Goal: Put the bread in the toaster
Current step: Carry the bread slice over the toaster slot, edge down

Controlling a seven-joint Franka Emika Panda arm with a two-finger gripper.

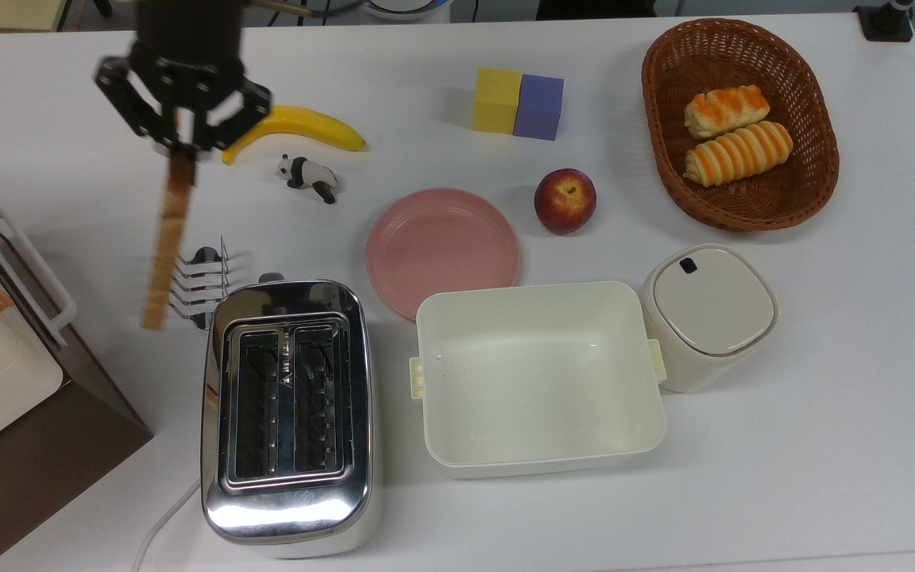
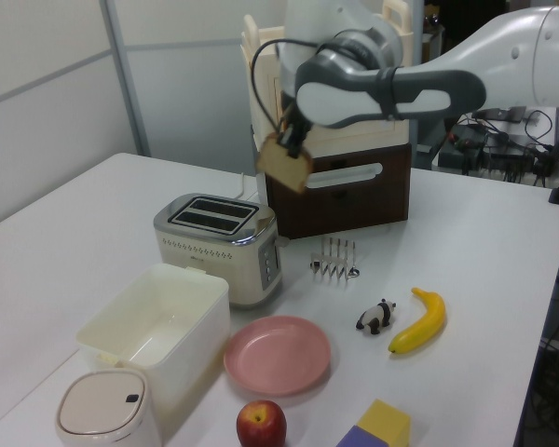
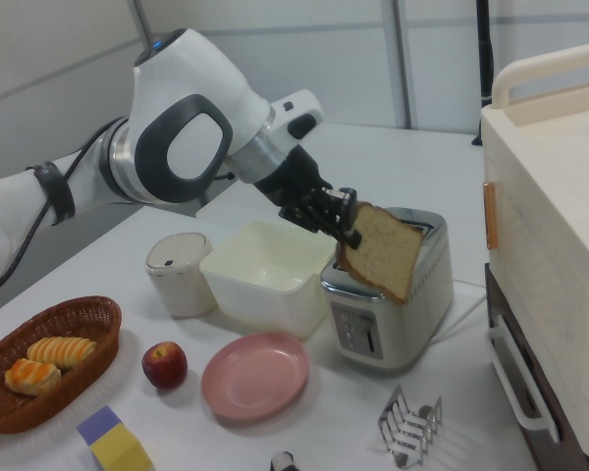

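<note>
Bread point(image 3: 383, 262) hung in the air, pinched by its top edge between the fingers of the gripper point(image 3: 346, 229), which were closed on it. It was tilted (edge-on in the top view) and raised above the table point(image 1: 743, 492), near the chrome toaster point(image 1: 289, 413) but apart from it. A wire toast rack point(image 1: 202, 282) stood just beside the toaster, whose two slots held nothing.

White table point(image 1: 823, 445) under even light, pale grey panelled walls point(image 2: 47, 102) behind, cream cabinet point(image 3: 555, 226) alongside.
</note>
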